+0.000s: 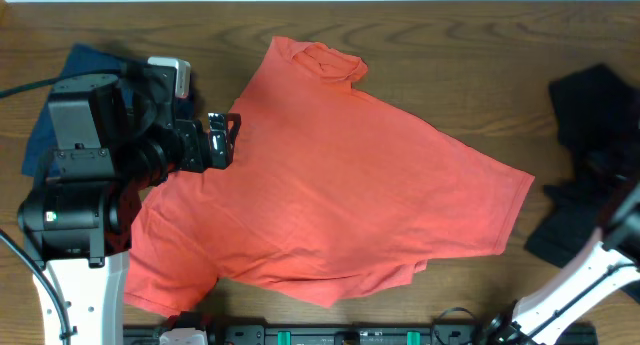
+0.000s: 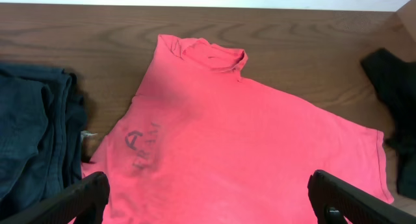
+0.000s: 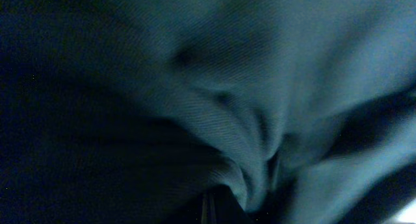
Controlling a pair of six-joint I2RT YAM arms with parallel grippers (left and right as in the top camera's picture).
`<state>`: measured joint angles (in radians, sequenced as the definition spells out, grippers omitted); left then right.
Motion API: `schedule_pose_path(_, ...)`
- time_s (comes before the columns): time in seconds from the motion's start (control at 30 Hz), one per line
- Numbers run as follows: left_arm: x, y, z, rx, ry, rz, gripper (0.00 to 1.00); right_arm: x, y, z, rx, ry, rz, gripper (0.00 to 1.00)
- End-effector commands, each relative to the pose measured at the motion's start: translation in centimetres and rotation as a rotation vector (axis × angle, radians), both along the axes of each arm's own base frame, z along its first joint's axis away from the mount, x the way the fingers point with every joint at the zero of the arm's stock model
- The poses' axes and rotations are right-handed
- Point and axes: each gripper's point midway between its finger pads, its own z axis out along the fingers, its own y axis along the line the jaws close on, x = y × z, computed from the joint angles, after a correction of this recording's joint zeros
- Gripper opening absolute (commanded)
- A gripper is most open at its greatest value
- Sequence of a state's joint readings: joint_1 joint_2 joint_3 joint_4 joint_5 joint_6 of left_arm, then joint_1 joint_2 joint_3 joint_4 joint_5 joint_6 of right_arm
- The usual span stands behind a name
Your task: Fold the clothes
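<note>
Coral-red T-shirt (image 1: 350, 185) lies spread flat across the middle of the brown wooden table (image 1: 450, 45). Its collar (image 1: 335, 60) points to the far side, and faint dark lettering (image 2: 140, 143) shows through the cloth on its left part. A bunched navy garment (image 1: 80, 65) sits at the far left, just beside the shirt and partly hidden in the overhead view under the left arm (image 1: 75, 185). That arm covers the shirt's left sleeve area. The left gripper (image 1: 220, 137) hangs over the shirt's left shoulder with its fingers (image 2: 78, 198) spread wide, and nothing is between them. A crumpled black garment (image 1: 590, 105) lies at the right edge, apart from the shirt, with a band of bare wood between it and the right sleeve (image 1: 500, 200). The right arm (image 1: 580, 285) reaches into that black heap from the near right corner. The right gripper itself does not show. Its fingers are pressed together, and the wrist view is filled with dark cloth whose folds gather to a point at the bottom edge. Whether cloth is pinched between them cannot be told. Bare wood runs along the far side beyond the collar. On the near side the hem lies close to a dark rail (image 1: 350, 335) at the table's edge.
</note>
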<state>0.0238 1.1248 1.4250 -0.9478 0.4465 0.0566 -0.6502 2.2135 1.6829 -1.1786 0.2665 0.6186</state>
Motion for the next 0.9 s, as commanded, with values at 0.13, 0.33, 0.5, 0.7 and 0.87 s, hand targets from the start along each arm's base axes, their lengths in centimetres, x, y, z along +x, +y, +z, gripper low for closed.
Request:
schedule_pose_path(0.13,-0.2,-0.4,0.8,-0.002,-0.027,-0.025,0.98,2.8,-3.6,6.3,0.087,-0.392,0.124,0.09)
schedule_pose_path(0.33,-0.1,-0.4,1.0,-0.002,-0.038,-0.025,0.98,10.4,5.2,10.8,0.306,-0.728,0.611,0.33)
schedule_pose_path(0.5,-0.1,-0.4,1.0,-0.002,-0.038,-0.025,0.98,12.9,14.5,9.6,0.428,-0.667,0.921,0.48)
schedule_pose_path(0.7,-0.1,-0.4,1.0,-0.002,-0.038,-0.025,0.98,14.5,22.8,5.8,0.380,-0.473,1.227,0.82)
schedule_pose_path(0.87,-0.1,-0.4,1.0,-0.002,-0.038,-0.025,0.98,15.9,27.4,3.1,0.287,-0.410,1.437,0.92)
